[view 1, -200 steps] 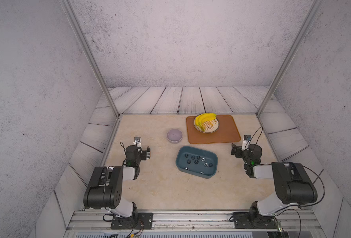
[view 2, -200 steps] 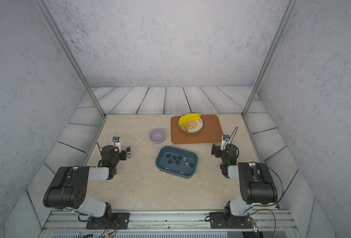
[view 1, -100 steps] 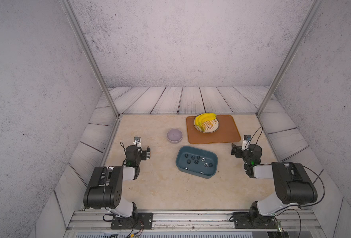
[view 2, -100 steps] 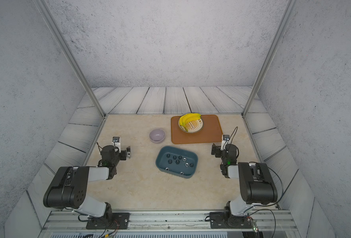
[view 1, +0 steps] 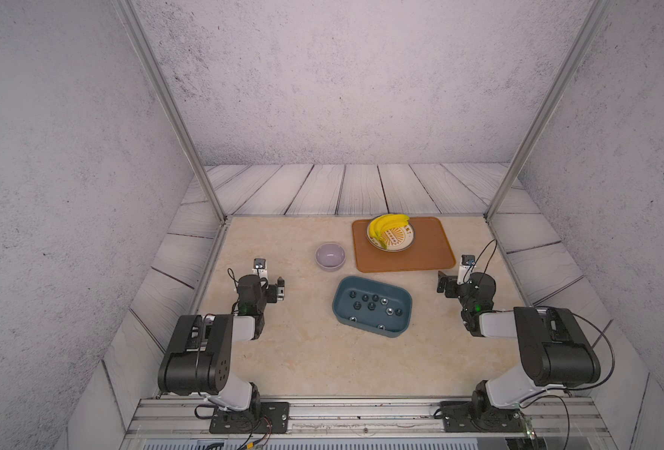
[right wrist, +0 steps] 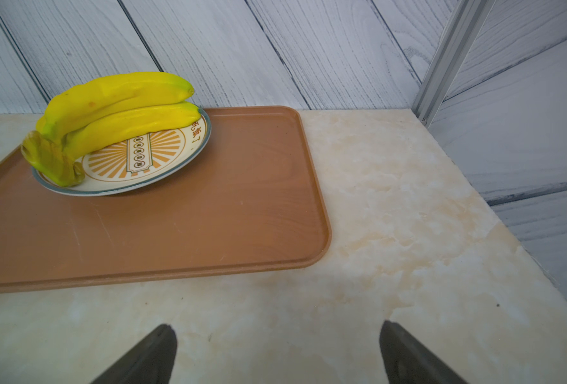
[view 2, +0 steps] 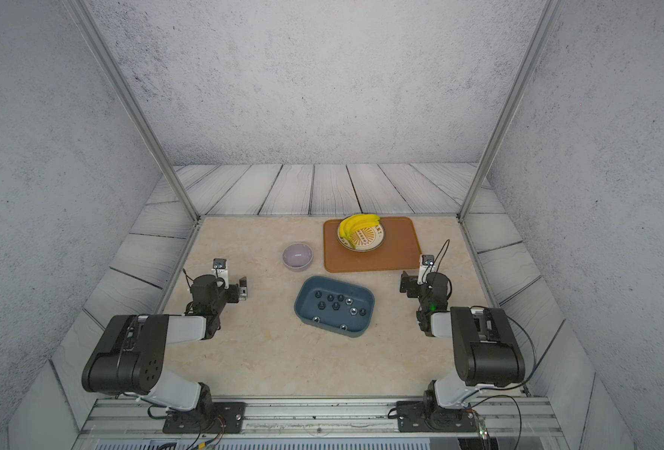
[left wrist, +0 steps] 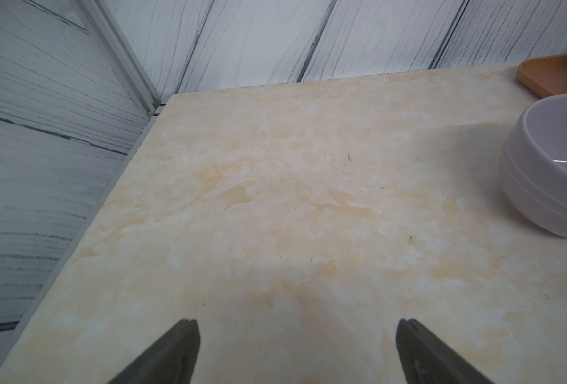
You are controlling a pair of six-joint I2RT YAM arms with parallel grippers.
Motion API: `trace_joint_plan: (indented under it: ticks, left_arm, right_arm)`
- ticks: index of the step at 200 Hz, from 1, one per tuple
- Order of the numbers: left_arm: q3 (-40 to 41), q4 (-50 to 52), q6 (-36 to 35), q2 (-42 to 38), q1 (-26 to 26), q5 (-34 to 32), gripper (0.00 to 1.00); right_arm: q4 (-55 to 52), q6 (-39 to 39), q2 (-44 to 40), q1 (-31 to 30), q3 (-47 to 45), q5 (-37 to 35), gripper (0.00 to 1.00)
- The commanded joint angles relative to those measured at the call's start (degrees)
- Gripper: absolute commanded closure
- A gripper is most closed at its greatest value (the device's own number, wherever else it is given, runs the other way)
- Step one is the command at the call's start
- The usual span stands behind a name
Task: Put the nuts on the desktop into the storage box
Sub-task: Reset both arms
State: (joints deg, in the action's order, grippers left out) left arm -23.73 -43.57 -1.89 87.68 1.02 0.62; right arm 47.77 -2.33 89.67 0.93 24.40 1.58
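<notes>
Nuts inside the storage box on the worktop, left gripper and right gripper both spread wide, empty.

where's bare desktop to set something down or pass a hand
Widest bare desktop: between the storage box and the front rail. Also the back-left corner, bordered by the left tool and lilac bowl. Crowded: bowl, tray and box sit close, with only narrow gaps.
</notes>
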Motion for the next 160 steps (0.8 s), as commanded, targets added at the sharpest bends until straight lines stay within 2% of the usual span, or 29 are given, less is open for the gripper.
trace_joint_plan:
  ticks: [1, 53, 79, 104, 115, 137, 160]
  left_arm:
    - [-0.8, -1.0, 0.5, -0.5, -0.4, 0.0, 0.02]
    - [-0.5, -1.4, 0.5, -0.7, -0.5, 0.0, 0.02]
    - [1.6, -4.2, -0.5, -1.7, -0.4, 2.1, 0.02]
    - [0.3, -2.6, 0.9, -1.2, -0.3, -0.7, 0.02]
    - [1.9, -3.5, 1.1, -3.2, -0.3, -1.7, 0.02]
    - [5.0, -2.9, -1.6, -10.4, -0.2, 5.2, 0.02]
    - [3.7, 0.5, -0.3, -12.0, -0.3, 2.0, 0.02]
  right_arm:
    - [1.2, 0.4, 0.3, 0.0, -0.1, 0.6, 0.01]
    - [1.1, 0.3, 0.3, -0.1, -0.1, 0.5, 0.01]
    - [1.3, 0.2, 0.2, 0.0, -0.2, 0.3, 0.01]
    - [2.4, -0.1, 0.0, 0.0, -1.0, 0.0, 0.01]
    - [5.1, -0.1, -0.6, 0.1, -2.6, -0.2, 0.01]
    - [11.4, -0.9, -3.9, 0.0, -7.2, -2.0, 0.01]
    - [5.4, -0.9, -9.4, 0.0, -7.3, -1.6, 0.01]
